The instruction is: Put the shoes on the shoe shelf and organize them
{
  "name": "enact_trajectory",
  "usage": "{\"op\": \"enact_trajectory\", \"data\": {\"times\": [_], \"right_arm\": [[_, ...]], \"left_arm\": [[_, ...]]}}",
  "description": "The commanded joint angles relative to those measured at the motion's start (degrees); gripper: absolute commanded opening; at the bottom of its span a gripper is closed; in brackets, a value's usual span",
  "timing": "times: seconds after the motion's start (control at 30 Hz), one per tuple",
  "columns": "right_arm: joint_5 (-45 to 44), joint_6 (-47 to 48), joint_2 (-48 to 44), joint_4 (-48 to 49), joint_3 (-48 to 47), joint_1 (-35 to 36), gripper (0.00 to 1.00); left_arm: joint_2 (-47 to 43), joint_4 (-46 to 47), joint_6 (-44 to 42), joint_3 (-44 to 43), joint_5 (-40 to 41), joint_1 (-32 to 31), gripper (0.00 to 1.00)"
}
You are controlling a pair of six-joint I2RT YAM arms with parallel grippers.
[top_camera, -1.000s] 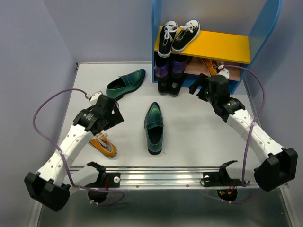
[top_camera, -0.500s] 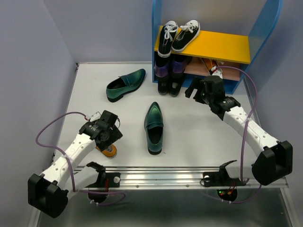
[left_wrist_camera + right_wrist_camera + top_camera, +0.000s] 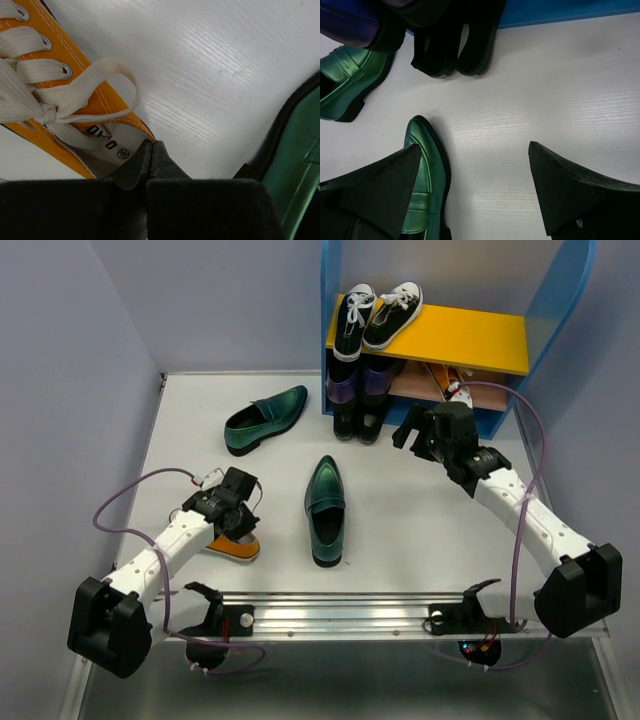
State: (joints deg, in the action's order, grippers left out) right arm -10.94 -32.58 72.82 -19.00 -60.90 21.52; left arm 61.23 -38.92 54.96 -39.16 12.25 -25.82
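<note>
— Surface?
— White tabletop point(image 3: 420, 530), lavender walls point(image 3: 200, 300) behind.
— Rack?
— Two-tier shoe shelf, blue sides, yellow upper board point(image 3: 470, 340), at the table's far right.
— Left gripper point(image 3: 151, 146)?
— Pinched closed on the collar rim of an orange canvas sneaker with white laces point(image 3: 75, 107), front left of the table.
— Right gripper point(image 3: 474, 150)?
— Fingers spread wide, holding nothing, over bare table just before the shelf.
— Loose stock?
— Two shiny dark green loafers point(image 3: 325, 508): that one mid-table, its mate point(image 3: 265, 418) farther back and left.
</note>
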Motion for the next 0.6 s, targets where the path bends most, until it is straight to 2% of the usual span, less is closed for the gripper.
{"op": "enact_trajectory", "data": {"times": [0.0, 0.4, 0.57], "right_arm": [[-1.28, 0.15, -2.15, -0.24, 0.0, 0.54, 0.94], [-3.3, 0.32, -2.68, -2.0, -1.32, 0.54, 0.94], [-3.3, -0.03, -2.51, -2.0, -1.41, 0.54, 0.94]], "left_arm": [[0.99, 5.43, -2.66, -0.04, -0.83, -0.19, 0.0], [-2.61, 0.6, -13.82, -12.95, 5.67, -0.28, 0.0], [-2.43, -0.46, -15.14, -15.07, 5.68, -0.45, 0.0]]}}
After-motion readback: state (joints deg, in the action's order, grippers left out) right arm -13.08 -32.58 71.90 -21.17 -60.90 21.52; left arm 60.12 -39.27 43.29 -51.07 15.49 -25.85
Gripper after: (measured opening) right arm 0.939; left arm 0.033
